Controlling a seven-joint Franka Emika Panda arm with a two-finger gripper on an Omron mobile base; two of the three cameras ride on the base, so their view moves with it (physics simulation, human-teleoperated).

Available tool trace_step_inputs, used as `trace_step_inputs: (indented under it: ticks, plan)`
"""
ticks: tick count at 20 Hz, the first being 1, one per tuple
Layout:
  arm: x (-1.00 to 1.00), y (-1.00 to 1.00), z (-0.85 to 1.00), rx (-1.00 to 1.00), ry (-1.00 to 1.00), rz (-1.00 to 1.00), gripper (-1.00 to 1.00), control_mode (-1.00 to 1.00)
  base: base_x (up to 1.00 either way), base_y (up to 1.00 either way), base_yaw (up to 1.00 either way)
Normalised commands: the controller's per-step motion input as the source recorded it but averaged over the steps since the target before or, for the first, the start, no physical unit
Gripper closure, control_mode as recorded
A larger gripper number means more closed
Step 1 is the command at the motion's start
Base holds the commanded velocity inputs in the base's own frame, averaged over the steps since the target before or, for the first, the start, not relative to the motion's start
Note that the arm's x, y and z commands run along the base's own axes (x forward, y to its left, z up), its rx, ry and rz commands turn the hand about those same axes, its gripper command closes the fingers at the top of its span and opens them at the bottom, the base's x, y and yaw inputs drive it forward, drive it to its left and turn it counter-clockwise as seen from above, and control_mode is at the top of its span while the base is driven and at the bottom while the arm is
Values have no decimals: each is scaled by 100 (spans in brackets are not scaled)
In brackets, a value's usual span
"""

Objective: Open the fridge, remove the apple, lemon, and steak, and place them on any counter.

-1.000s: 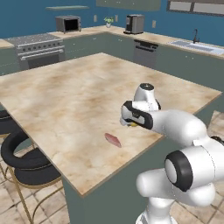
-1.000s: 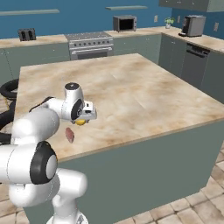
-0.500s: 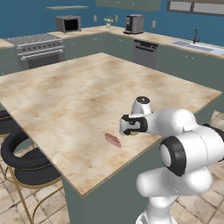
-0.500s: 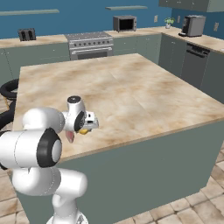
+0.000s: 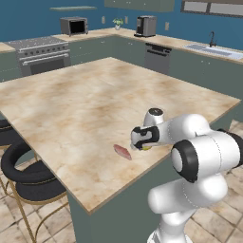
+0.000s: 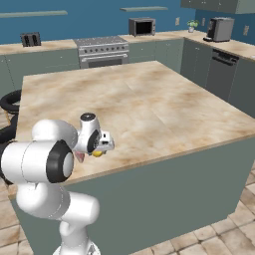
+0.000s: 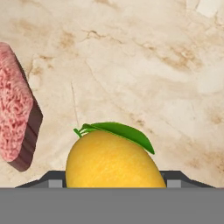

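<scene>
My gripper (image 5: 142, 144) is low over the counter (image 5: 71, 104), close to its near edge, and is shut on the lemon (image 5: 146, 147). In the hand view the yellow lemon (image 7: 113, 159) with its green leaf sits between the two dark fingertips of the gripper (image 7: 114, 181), above the marbled counter (image 7: 153, 65). The steak (image 5: 122, 151) lies flat on the stone just left of the gripper, and its pinkish-red slab (image 7: 15, 122) is at the left edge of the hand view. From the right, the lemon (image 6: 97, 153) shows under the gripper (image 6: 101, 148). The fridge and apple are out of view.
Dark bar stools (image 5: 23, 166) stand at the island's left side. A stove (image 5: 42, 54), microwave (image 5: 73, 24), coffee machine (image 5: 145, 26), dishwasher (image 5: 154, 57) and sink (image 5: 209, 47) line the far blue walls. The island's front edge runs just below the gripper.
The gripper has come down and nearer to the counter's front edge with the lemon in it, ending beside the steak. The steak has not moved.
</scene>
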Motion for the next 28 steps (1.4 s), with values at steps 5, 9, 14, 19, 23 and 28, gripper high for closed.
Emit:
trace_step_inputs:
  ticks: [5, 9, 14, 19, 23, 28]
  plan:
    - [3, -3, -14, 0, 2, 0, -100, -100, 0, 0, 0]
    - [6, -3, -8, 0, 0, 0, -100, -100, 0, 0, 0]
    - [10, 0, -10, 0, 2, 5, -100, -100, 0, 0, 0]
    - [5, 0, 0, 1, 1, 11, -100, -100, 0, 0, 0]
    - [0, -4, 75, 7, -7, 14, -100, -100, 0, 0, 0]
    - [-11, -19, 100, 10, -3, 3, -100, -100, 0, 0, 0]
